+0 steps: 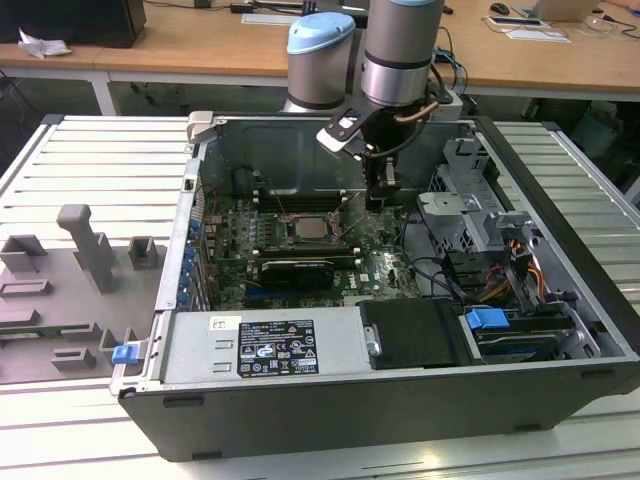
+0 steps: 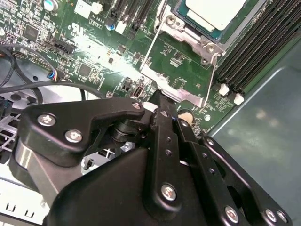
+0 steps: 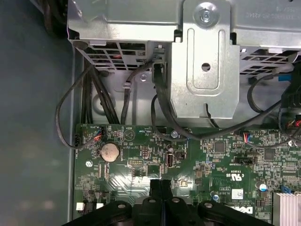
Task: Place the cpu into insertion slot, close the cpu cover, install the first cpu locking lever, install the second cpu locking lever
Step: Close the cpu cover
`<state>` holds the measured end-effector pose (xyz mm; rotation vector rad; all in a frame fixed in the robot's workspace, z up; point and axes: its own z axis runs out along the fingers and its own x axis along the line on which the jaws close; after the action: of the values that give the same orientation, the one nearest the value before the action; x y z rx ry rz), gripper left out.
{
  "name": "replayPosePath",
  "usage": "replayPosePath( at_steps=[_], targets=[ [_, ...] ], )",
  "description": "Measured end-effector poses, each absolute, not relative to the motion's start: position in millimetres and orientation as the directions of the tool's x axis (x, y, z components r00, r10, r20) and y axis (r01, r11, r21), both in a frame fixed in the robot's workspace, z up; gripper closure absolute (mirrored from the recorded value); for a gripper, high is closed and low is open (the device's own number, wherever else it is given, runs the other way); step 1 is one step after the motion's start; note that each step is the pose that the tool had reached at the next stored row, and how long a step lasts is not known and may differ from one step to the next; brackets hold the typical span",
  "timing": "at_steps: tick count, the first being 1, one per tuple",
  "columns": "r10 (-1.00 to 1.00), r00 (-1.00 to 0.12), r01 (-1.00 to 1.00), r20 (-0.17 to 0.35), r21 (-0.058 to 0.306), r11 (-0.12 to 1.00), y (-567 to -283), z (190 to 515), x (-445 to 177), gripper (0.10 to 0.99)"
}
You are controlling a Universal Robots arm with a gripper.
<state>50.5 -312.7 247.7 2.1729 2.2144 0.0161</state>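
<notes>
The cpu shows its pale silvery face inside the insertion slot on the green board, left of my gripper in the exterior view. The silvery cpu cover is open. Two thin wire levers stand up and out from the socket; they are not latched. In both wrist views my black fingers are pressed together with nothing between them. The gripper hovers at the flat metal tab on the socket's edge. The gripper is low over the board.
The open computer case has tall walls around the board. A metal drive cage with black cables stands close beside the gripper. Long black memory slots flank the socket. The grey power supply sits at the front.
</notes>
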Motion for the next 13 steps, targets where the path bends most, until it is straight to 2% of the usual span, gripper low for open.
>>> replayPosePath(
  at_steps=[13],
  targets=[
    [1.0,-0.019,0.999,-0.02,0.035,0.019,-312.6,249.0,39.5,0.98]
  ],
)
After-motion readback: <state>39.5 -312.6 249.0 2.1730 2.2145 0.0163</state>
